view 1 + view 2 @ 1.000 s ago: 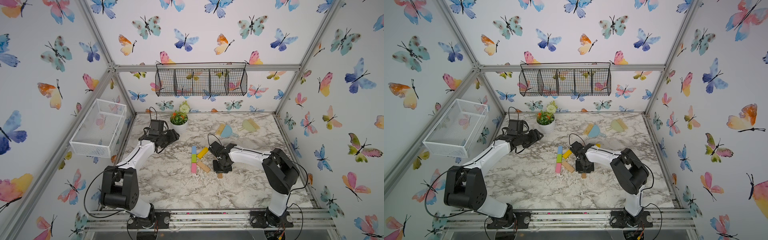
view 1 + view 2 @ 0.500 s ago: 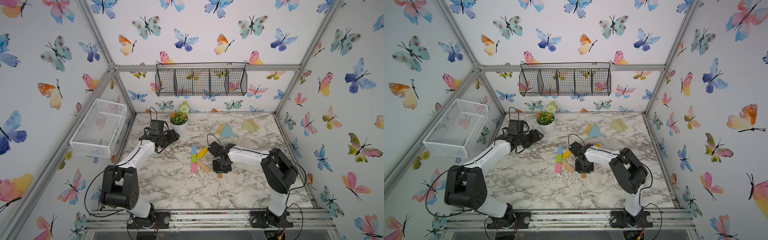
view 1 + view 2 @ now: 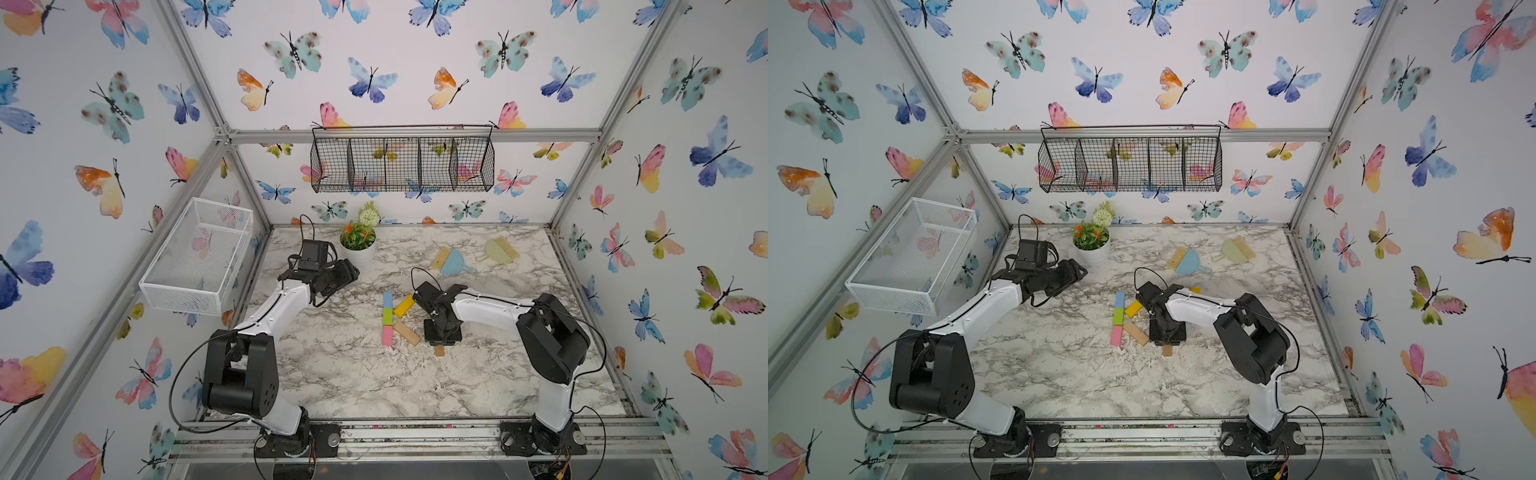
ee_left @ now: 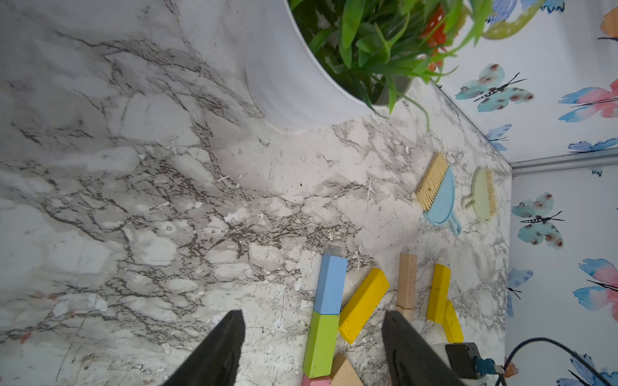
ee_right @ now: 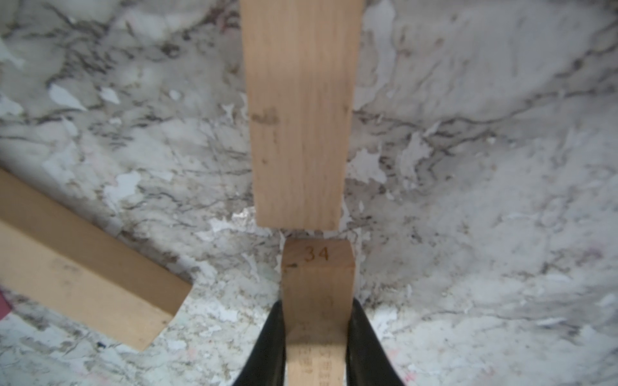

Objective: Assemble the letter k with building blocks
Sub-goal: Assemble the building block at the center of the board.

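Clamping a tan bar point(image 5: 317, 267) that pointed straight ahead, the right claw point(image 5: 317, 302) sat low over the bench point(image 3: 332, 374), the K's lower tan diagonal point(image 5: 83, 267) just to its left; the left claw point(image 4: 312, 315), apart and empty, sat farther off.

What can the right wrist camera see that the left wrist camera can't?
Only the right wrist view shows the right gripper pinching a tan block marked 34. Only the left wrist view shows the plant pot, blue dustpan, green dustpan, blue block, green block and open left gripper. Both show the marble table and the slanted tan block.
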